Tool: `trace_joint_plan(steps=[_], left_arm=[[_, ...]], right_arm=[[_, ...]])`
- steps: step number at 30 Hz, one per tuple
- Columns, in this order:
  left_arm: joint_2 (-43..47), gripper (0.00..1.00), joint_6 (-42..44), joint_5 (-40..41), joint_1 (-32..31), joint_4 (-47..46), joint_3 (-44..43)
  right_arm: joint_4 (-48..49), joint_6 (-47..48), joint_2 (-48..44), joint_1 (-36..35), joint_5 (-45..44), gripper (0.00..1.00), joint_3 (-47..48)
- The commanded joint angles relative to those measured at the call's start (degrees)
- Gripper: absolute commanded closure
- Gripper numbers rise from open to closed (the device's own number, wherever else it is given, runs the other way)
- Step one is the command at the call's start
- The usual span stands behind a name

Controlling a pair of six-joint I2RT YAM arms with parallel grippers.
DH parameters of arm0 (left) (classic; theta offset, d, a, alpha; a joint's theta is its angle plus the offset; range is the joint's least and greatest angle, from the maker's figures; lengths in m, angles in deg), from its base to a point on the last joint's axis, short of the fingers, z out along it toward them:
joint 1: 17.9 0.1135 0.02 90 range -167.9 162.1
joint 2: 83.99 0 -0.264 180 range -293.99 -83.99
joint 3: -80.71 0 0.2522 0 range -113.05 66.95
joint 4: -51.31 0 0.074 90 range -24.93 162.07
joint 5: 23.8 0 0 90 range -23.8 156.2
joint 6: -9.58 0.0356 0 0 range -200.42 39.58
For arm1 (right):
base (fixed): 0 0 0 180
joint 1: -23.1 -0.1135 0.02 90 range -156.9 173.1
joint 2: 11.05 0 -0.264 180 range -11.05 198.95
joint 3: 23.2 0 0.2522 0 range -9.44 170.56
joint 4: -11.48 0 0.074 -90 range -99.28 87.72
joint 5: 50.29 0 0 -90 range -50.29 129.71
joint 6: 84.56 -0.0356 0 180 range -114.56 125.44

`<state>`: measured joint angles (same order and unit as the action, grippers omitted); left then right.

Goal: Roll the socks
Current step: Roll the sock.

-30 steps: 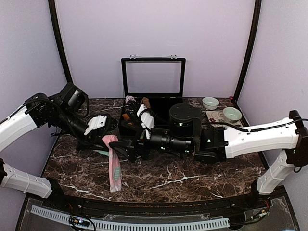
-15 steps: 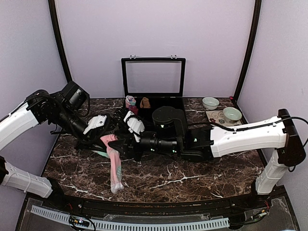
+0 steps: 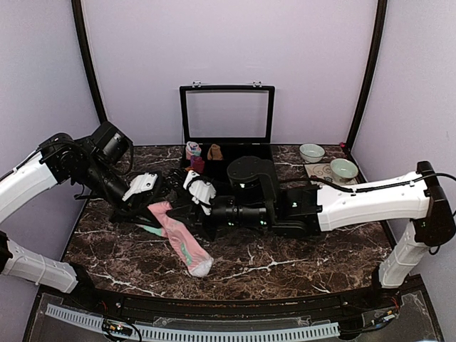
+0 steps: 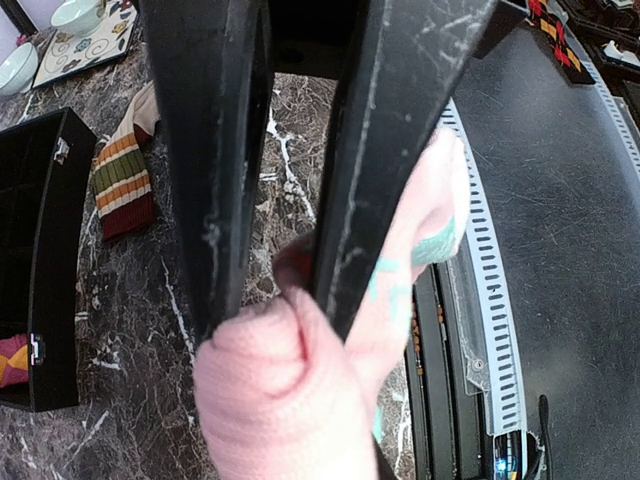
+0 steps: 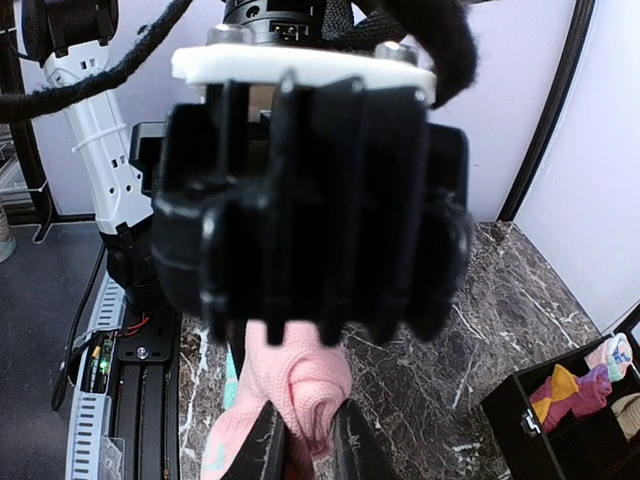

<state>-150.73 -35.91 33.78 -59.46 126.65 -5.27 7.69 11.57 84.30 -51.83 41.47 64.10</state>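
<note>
While the pink sock (image 3: 182, 242) was pinched at one end by left gripper (image 4: 275, 290) and right gripper (image 5: 305, 440) (roll seemingly starting), a tight first turn was needed.

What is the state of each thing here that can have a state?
left gripper: shut on the pink sock
right gripper: shut on the pink sock
pink sock: partly rolled, held at one end
striped sock: lying on the table, not held
black box: lid open, standing upright
bowls: upright
</note>
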Motion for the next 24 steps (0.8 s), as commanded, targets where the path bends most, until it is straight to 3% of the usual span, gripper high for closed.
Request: trace_joint_plan(steps=[1,4,7,11,13,16,17,18,24], left_arm=[[1.1,1.0,2.5,-2.2,-0.4,3.5,-0.6],[1.2,1.0,3.0,-1.4,-0.4,2.8,-0.5],[1.1,1.0,3.6,-1.8,-0.4,3.0,-0.8],[0.7,1.0,4.4,-2.6,-0.4,4.0,-1.9],[0.3,1.0,4.3,-2.5,-0.4,3.9,-2.5],[0.1,1.0,4.5,-0.8,-0.4,3.4,-2.7],[0.1,1.0,4.4,0.3,-0.4,2.8,-2.5],[0.1,1.0,4.3,1.4,-0.4,2.1,-2.3],[0.7,1.0,4.2,3.7,-0.4,0.3,-2.0]], right_arm=[[-1.3,2.6,-5.2,2.1,-1.7,0.83,-2.7],[0.1,1.9,-7.8,2.0,-0.5,0.78,-3.6],[1.2,2.5,-8.3,2.0,2.4,0.6,-3.3],[4.9,2.7,-7.7,1.8,5.3,0.65,-3.8],[7.8,2.2,-7.3,1.8,6.6,0.63,-4.8],[10.0,0.6,-5.8,1.8,8.8,0.44,-4.6],[10.0,-0.3,-5.3,1.8,8.9,0.1,-4.0],[10.0,-1.1,-4.6,1.6,8.8,0.02,-3.1],[9.0,-3.4,0.7,1.0,5.7,0.01,1.1]])
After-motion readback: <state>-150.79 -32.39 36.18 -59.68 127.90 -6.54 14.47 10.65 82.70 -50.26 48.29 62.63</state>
